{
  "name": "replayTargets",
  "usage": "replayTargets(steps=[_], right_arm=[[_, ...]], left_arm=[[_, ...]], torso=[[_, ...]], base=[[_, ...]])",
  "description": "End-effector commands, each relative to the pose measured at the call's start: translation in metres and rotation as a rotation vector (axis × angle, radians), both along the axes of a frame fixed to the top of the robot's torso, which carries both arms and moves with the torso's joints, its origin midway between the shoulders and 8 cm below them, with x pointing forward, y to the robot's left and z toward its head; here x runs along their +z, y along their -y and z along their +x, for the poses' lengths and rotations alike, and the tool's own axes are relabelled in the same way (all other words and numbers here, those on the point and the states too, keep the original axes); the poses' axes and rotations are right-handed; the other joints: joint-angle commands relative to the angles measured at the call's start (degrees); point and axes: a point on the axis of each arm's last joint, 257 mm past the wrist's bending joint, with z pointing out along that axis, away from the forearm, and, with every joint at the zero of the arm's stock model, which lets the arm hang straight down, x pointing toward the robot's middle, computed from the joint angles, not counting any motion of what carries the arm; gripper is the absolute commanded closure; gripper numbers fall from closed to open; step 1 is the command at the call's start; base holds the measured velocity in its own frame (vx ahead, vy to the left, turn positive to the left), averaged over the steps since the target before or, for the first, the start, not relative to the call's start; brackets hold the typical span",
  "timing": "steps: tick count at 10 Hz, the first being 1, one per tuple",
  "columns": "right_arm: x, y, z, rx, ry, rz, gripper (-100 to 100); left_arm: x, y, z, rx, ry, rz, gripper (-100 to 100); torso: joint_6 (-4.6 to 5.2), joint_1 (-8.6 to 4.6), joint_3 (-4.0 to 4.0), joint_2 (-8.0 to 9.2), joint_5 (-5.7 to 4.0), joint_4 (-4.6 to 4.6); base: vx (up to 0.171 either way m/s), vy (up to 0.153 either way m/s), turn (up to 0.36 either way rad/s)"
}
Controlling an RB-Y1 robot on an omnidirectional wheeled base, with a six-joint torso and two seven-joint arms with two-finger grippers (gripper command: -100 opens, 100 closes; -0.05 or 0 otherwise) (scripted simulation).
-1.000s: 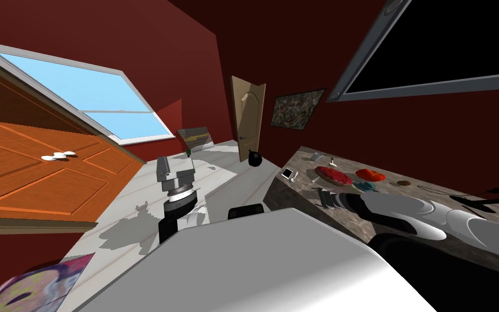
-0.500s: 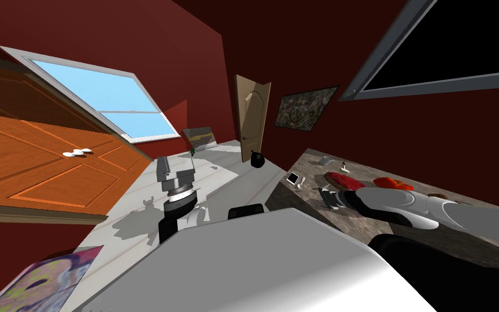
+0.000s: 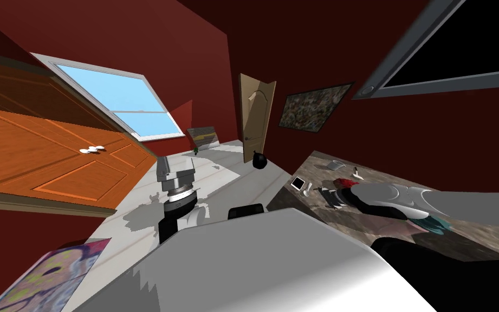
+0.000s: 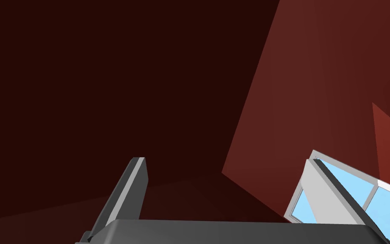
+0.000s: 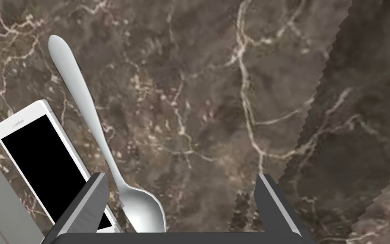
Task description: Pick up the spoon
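Spoon (image 5: 99,135) flat on veined worktop (image 5: 232,84); bowl just inside one finger of right claw (image 5: 181,178), handle running ahead; claw spread, empty, off-centre; phone (image 5: 41,161) beside same finger; risks: finger lands on phone; closing skids thin spoon sideways; left claw (image 4: 227,160) spread, well apart.

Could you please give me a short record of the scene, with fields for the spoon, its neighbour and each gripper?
spoon: light grey, flat on the marbled counter, bowl between the right gripper's fingers, nearer the one by the phone
phone: white, black screen, alongside the spoon
right gripper: open, over the spoon's bowl, not gripping
left gripper: open, raised, away from the counter
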Motion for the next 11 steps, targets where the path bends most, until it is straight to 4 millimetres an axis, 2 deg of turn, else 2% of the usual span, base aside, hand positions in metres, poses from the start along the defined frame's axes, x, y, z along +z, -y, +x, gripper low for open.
replayTargets(steps=[1,9,10,11], right_arm=[[-0.001,0.003,0.001,0.031,-0.017,-0.019,-100],[-0.003,0.017,-0.001,0.185,-0.116,-0.11,-100],[-0.003,0.018,0.0,0.188,-0.117,-0.112,0],[-0.009,0.013,-0.009,0.188,-0.117,-0.112,-100]], left_arm=[[0.0,0.0,0.0,0.0,0.0,0.0,0],[0.0,0.0,0.0,0.0,0.0,0.0,0],[0.0,0.0,0.0,0.0,0.0,0.0,0],[0.0,0.0,0.0,0.0,0.0,0.0,0]], torso=[[0.0,0.0,0.0,0.0,0.0,0.0],[0.03,0.04,0.02,0.04,0.0,0.01],[0.06,0.05,0.09,0.17,0.0,0.04],[0.06,0.06,0.15,0.27,0.01,0.06]], base=[[0.07,-0.009,0.053],[0.05,-0.003,0.06],[0.006,-0.001,-0.001],[0.039,-0.021,0.008]])
